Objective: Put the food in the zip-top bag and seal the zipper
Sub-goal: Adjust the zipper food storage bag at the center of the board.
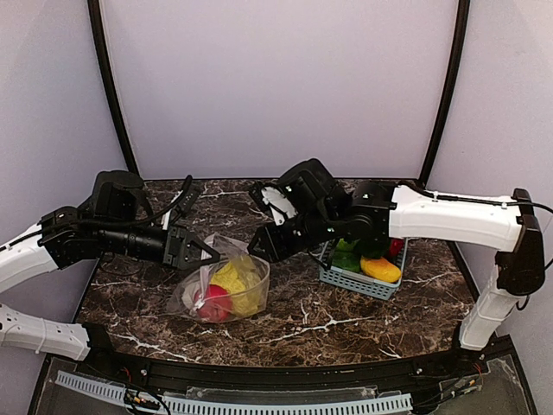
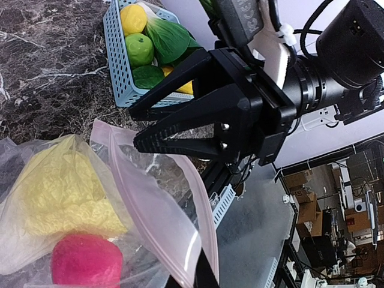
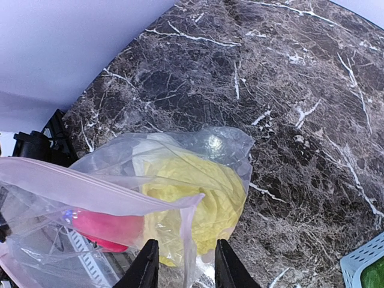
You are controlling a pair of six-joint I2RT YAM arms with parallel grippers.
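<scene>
The clear zip-top bag (image 1: 185,298) lies on the marble with the pale yellow cabbage (image 1: 240,277) and a red fruit (image 1: 214,301) inside. Its mouth is lifted, and the pink zipper (image 2: 207,230) stands apart as two lips. My left gripper (image 1: 206,254) is shut on one end of that mouth edge (image 2: 201,277). My right gripper (image 1: 257,246) hovers at the other end. In the right wrist view its fingers (image 3: 185,257) stand apart, and the bag's corner hangs between them without touching either. A lemon (image 2: 133,18), green apple (image 2: 139,48) and orange-yellow mango (image 1: 380,268) sit in the basket.
The light-blue slotted basket (image 1: 352,281) stands right of the bag, under my right forearm, and also holds a green leafy vegetable (image 2: 168,37). Dark marble table top (image 3: 288,120) extends behind the bag. A black rail (image 1: 285,373) runs along the near edge.
</scene>
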